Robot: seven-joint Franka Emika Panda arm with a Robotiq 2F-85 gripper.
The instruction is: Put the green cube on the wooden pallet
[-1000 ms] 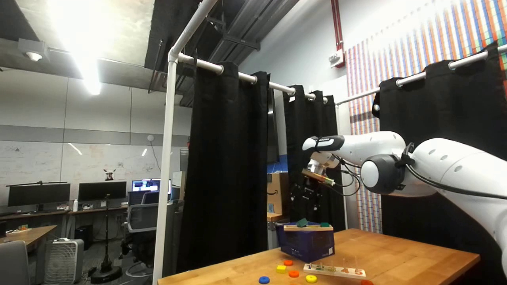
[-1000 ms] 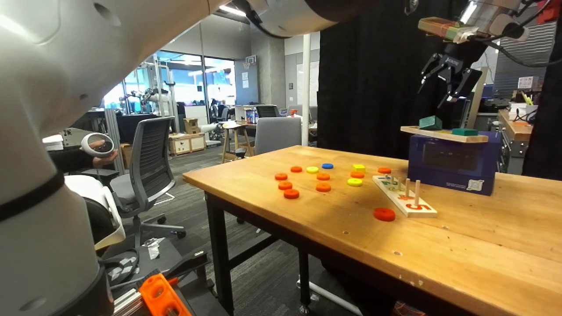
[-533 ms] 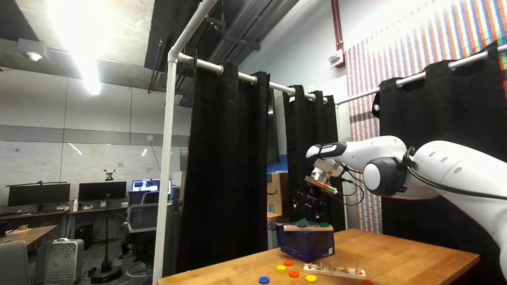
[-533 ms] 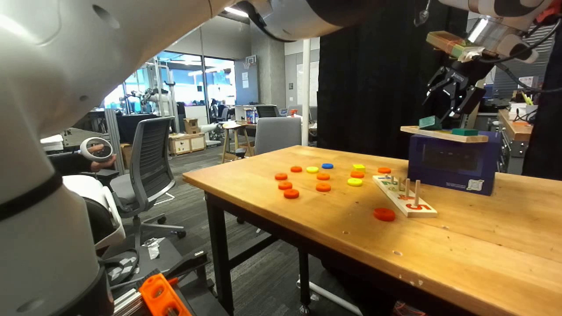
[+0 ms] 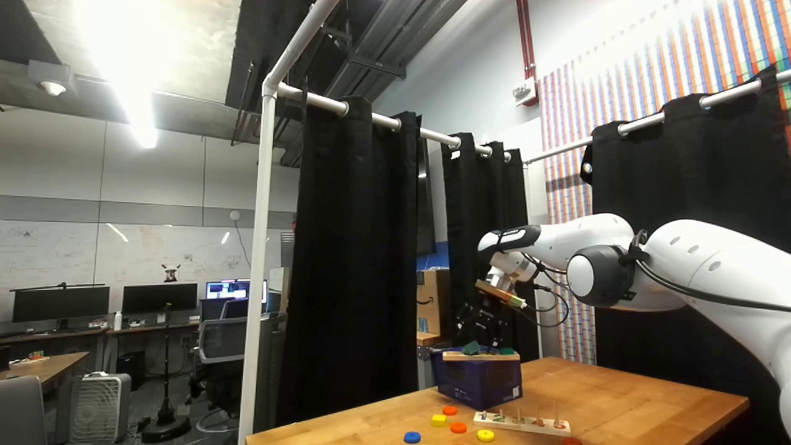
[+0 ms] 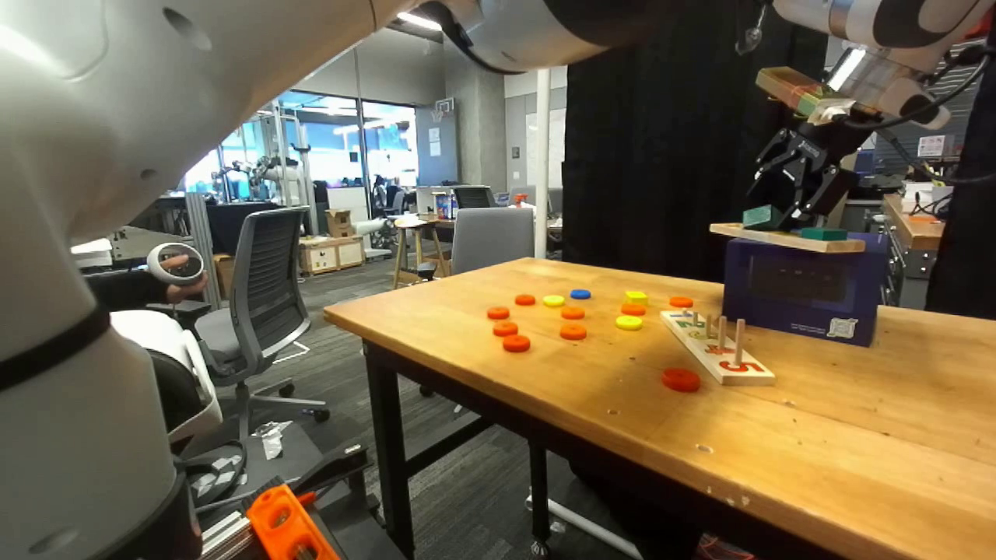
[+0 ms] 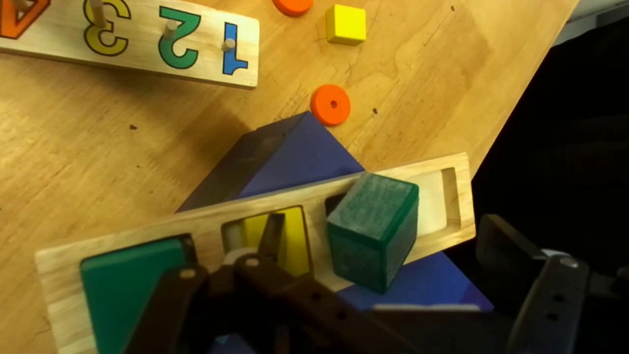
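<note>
Clearly, we have the jaws spread wide, gripping nothing, low over the wooden pallet [image 7: 209, 236]. In the wrist view the green cube [image 7: 373, 228] lies tilted on it between the fingers [image 7: 503, 237], with a gap on each side; we see pale compartment floor between it and the pallet's end wall. Both pallet ends overhang the blue box [image 7: 309, 157].

the pincer [image 6: 775, 202] has come down closer to the tilted green cube [image 7: 372, 232]
</note>
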